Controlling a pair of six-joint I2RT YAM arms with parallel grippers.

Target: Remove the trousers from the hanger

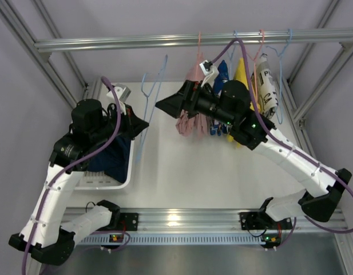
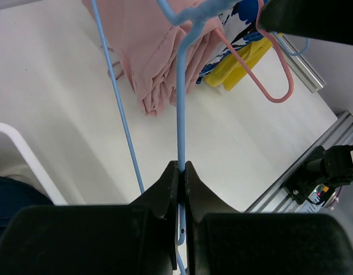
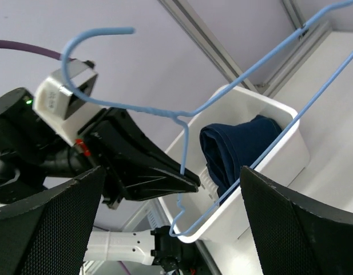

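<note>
Left gripper (image 1: 141, 127), from above: I am clamped on the bare blue wire hanger (image 1: 149, 100). Navy trousers (image 1: 110, 161) lie in the white bin (image 1: 128, 175). Pink trousers (image 1: 190, 123) hang below the rail (image 1: 165, 40), beside my right gripper (image 1: 165, 104).
Left wrist: jaws pinch the hanger wire.
Right wrist: fingers spread wide, holding nothing.

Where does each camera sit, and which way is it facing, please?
Top external: fixed above and behind, looking down at the table; the left arm, right arm, left gripper and right gripper all show.
Left wrist: on the left arm, facing the pink trousers; its shut jaws pinch the blue hanger.
Right wrist: on the right arm, facing the left gripper and the white basket with the navy trousers; its open jaws frame the view.
Shared: both wrist views show the blue hanger.
</note>
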